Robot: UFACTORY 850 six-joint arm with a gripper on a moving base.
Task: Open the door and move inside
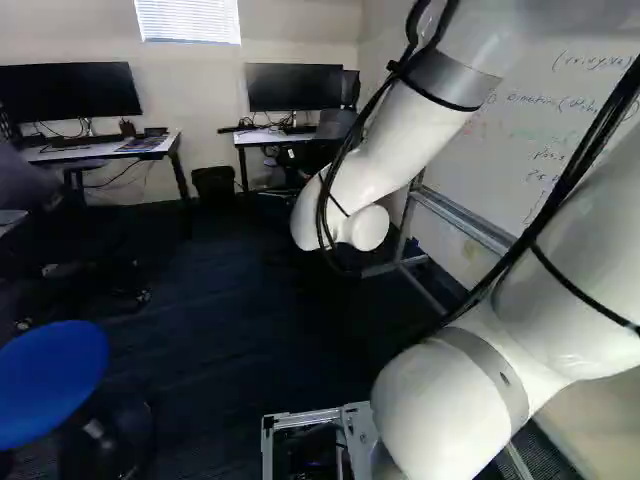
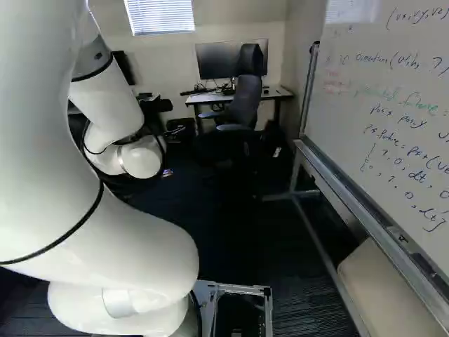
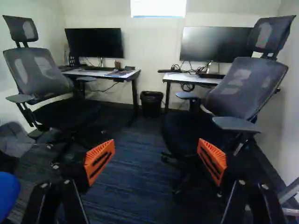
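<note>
No door shows in any of the three views. In the wrist view my gripper (image 3: pixel 155 161) stands open, its orange pads (image 3: pixel 99 161) wide apart with nothing between them but dark carpet beyond. The room past it holds desks and chairs. In the left base view the white arm reaches forward, and its wrist end (image 1: pixel 362 227) hides the gripper. The same wrist end (image 2: pixel 142 157) is at the left of the right base view, where I cannot make out the fingers.
A whiteboard (image 2: pixel 393 105) on a metal-legged stand lines the right side. Ahead are two desks with monitors (image 3: pixel 95 43), a black bin (image 3: pixel 151 103) between them, and office chairs (image 3: pixel 243 88) at both sides. A blue seat (image 1: pixel 50 380) is at the left of the left base view.
</note>
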